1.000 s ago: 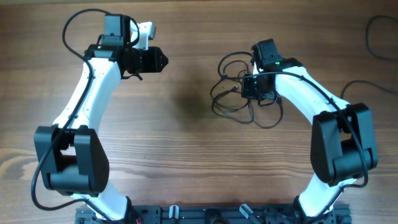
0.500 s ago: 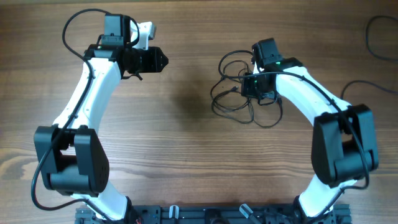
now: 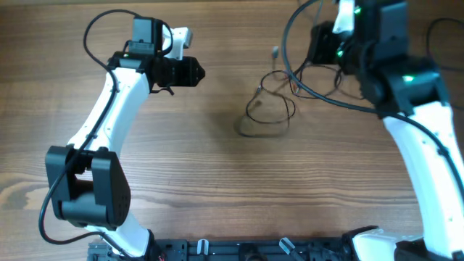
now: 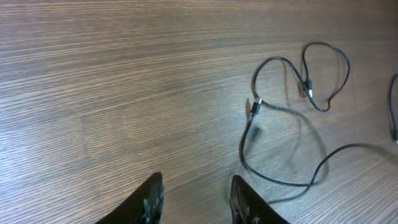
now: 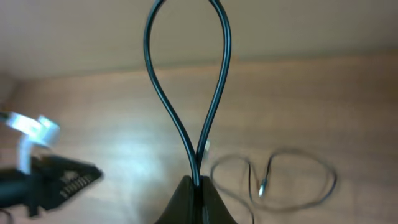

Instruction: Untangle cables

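Note:
Thin black cables [image 3: 267, 110] lie in loose loops on the wooden table, right of centre; the left wrist view shows them [image 4: 281, 111] ahead and to the right, with small plug tips. High above them my right gripper [image 5: 198, 182] is shut on a black cable loop [image 5: 150, 59]. Overhead, that gripper [image 3: 319, 49] shows at the top right, with the arm's own cable [image 3: 288, 45] arcing beside it. My left gripper [image 4: 196, 202] is open and empty, low over bare wood. Overhead, it [image 3: 197, 73] sits well left of the cables.
Another black cable [image 3: 444, 45] lies at the table's far right edge. A dark rail [image 3: 246, 250] runs along the front edge between the arm bases. Bare wood [image 3: 239, 181] spreads between the two arms.
My right arm has risen steeply from the cable pile with a cable loop pinched in it. The tangle on the table looks smaller and looser. My left gripper has shifted slightly right.

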Motion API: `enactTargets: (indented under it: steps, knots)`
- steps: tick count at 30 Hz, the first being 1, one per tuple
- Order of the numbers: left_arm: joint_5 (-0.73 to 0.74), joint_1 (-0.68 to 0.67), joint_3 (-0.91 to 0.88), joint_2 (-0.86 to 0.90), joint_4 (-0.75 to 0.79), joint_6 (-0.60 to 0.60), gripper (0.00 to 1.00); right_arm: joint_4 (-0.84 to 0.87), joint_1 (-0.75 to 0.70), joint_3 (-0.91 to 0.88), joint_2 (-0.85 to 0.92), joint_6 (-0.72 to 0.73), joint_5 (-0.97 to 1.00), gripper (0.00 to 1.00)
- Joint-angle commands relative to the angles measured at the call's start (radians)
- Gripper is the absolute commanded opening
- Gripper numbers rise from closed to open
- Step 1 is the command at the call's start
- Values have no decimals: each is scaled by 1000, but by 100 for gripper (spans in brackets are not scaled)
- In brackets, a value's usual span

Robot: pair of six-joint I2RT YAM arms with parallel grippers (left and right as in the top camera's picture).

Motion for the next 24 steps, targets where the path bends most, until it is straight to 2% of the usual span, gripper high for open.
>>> enactTargets:
  steps: [1,7,12,18,21,24]
  knots:
    - [13,-18,-6,-26,0,12,37,-17,2,138,-17,-61,39,4]
    - [13,-18,-6,-26,0,11,36,-12,-7,319,-17,-69,40,4]
    - [13,-18,-6,-26,-2,8,36,-62,-76,464,-17,-80,57,4]
    - [13,-18,-6,-26,-3,8,36,-114,-162,488,-17,-144,161,4]
    - [13,-18,-6,-26,-2,8,36,-139,-162,487,-13,-297,4,4]
    - [13,-18,-6,-26,12,8,36,-197,-162,486,3,-301,-155,4]
